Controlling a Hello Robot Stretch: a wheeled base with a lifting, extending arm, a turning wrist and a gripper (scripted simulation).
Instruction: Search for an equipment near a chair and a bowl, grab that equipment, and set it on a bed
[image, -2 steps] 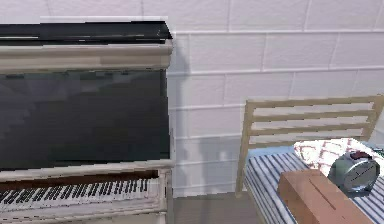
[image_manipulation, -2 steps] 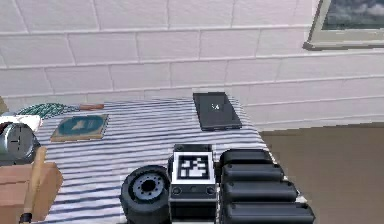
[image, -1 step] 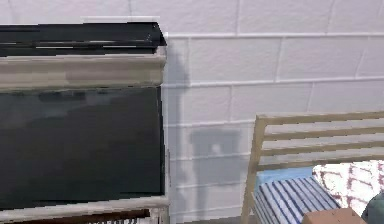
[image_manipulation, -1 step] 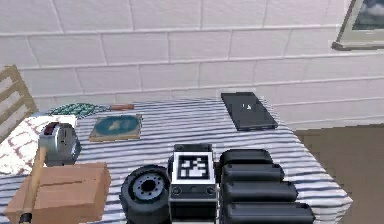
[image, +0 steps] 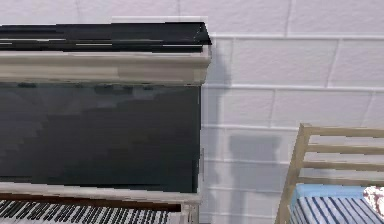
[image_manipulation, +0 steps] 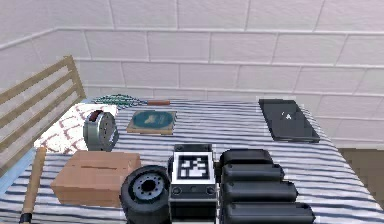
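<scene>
In the arm side view the dark arm (image_manipulation: 255, 188) reaches over a bed (image_manipulation: 330, 165) with blue-and-white striped bedding. A white square marker (image_manipulation: 192, 165) stands at the arm's far end. Just left of the marker is the gripper (image_manipulation: 166, 196), and against it a dark round weight like a dumbbell's end (image_manipulation: 144, 192) over the bedding. I cannot tell whether the gripper holds it or whether it lies on the bed.
On the bed lie a cardboard box (image_manipulation: 96, 176), a round alarm clock (image_manipulation: 101, 130), a book (image_manipulation: 151, 121), a closed dark laptop (image_manipulation: 288, 118) and a bat (image_manipulation: 33, 188). The wooden headboard (image_manipulation: 40, 100) stands at the left. Ahead stands an upright piano (image: 100, 120) against a white brick wall (image: 290, 90).
</scene>
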